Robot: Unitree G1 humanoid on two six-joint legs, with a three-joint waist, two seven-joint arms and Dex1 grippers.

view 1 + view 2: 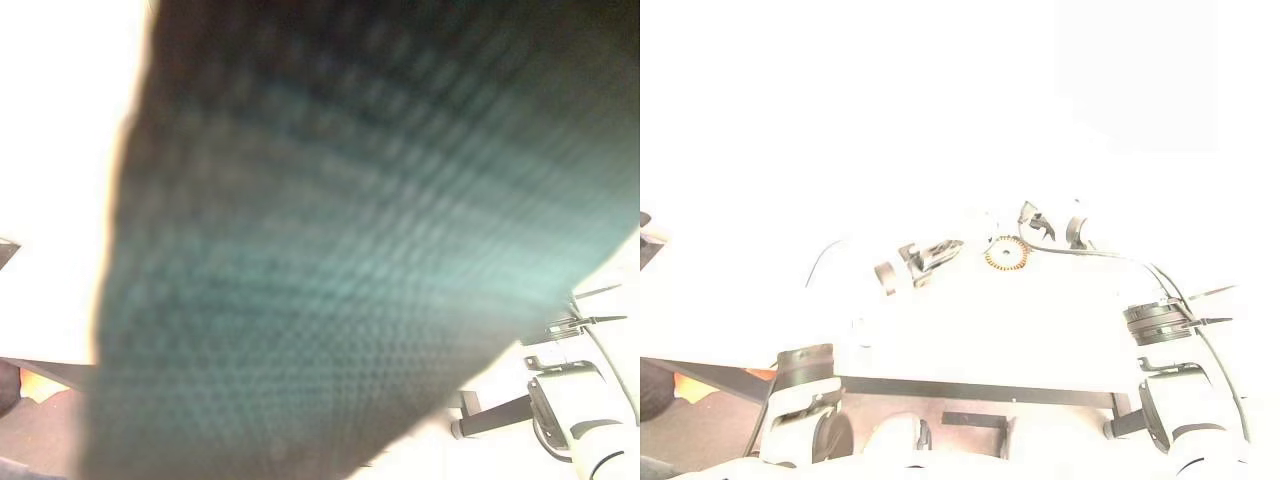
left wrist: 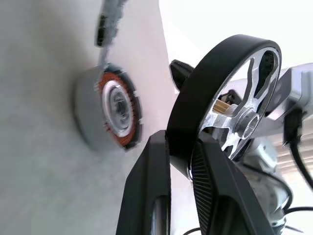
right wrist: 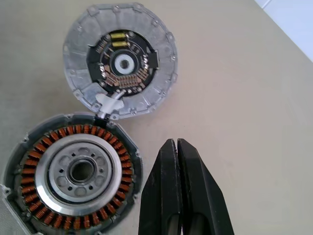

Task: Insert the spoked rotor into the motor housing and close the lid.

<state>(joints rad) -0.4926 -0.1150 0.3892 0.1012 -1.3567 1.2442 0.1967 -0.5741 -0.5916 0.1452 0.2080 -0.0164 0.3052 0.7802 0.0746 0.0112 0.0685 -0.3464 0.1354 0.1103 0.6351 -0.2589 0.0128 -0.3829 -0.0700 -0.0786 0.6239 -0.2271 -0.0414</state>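
My left gripper [image 2: 182,142] is shut on the black rim of the spoked rotor [image 2: 244,117], a black ring with silver spokes, held on edge above the table. The motor housing [image 3: 78,171] lies open on the table, a ring of copper windings around its silver hub. It also shows as a small copper ring [image 1: 1006,254] between the two arms. Its round lid [image 3: 122,61] is hinged back flat beside it, with the circuit side up. My right gripper [image 3: 177,147] hovers shut and holds nothing, just beside the housing.
A dark teal woven band [image 1: 340,250] close to the lens hides most of the left eye view. The beige table [image 3: 244,98] has a dark front edge [image 1: 970,390]. The right eye view is washed out by glare.
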